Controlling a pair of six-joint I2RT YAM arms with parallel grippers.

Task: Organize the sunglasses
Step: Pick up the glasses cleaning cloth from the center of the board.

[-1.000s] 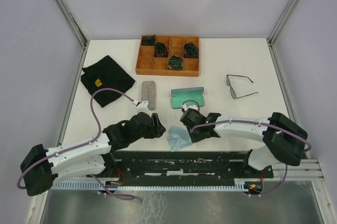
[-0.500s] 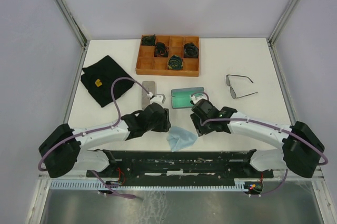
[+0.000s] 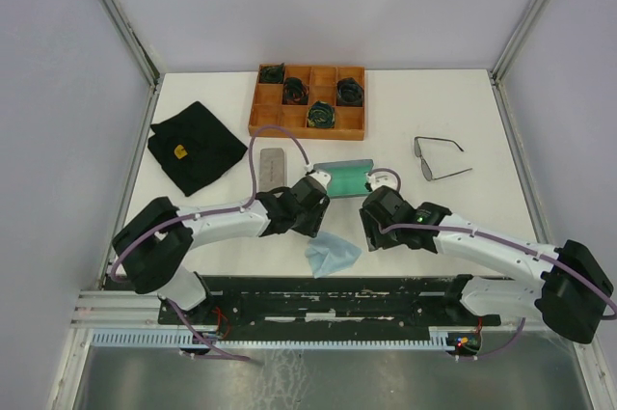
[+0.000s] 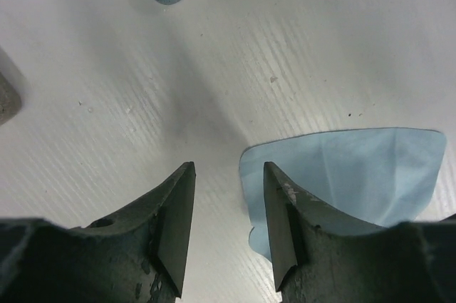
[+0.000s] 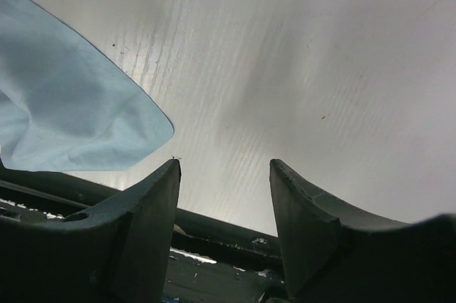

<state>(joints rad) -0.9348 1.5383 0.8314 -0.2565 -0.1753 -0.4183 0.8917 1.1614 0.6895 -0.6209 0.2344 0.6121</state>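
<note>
The sunglasses (image 3: 429,169), 1 pair in view, lie on the right of the table (image 3: 463,101), arms unfolded and pointing right, well apart from both grippers. They look light and fragile: thin wire, grey-tinted lenses that would scratch or smear, slim arms that could bend or fold under a sideways push. The safest hold is probably across the bridge or on 1 arm near its hinge, with a gentle squeeze and no pad on a lens. The left gripper (image 4: 228,224) hangs over bare table between the open case (image 3: 342,178) and the blue cloth (image 3: 331,253), jaws partly spread with nothing between them. The right gripper (image 5: 224,203) is just right of the cloth, jaws wider and also empty. The tabletop is white, flat and smooth, so the frame could skate when nudged. There is free space around the glasses; a grey case (image 3: 273,167), a black cloth (image 3: 193,148) and a wooden tray (image 3: 308,125) sit left and far, and pale walls close in 3 sides
</note>
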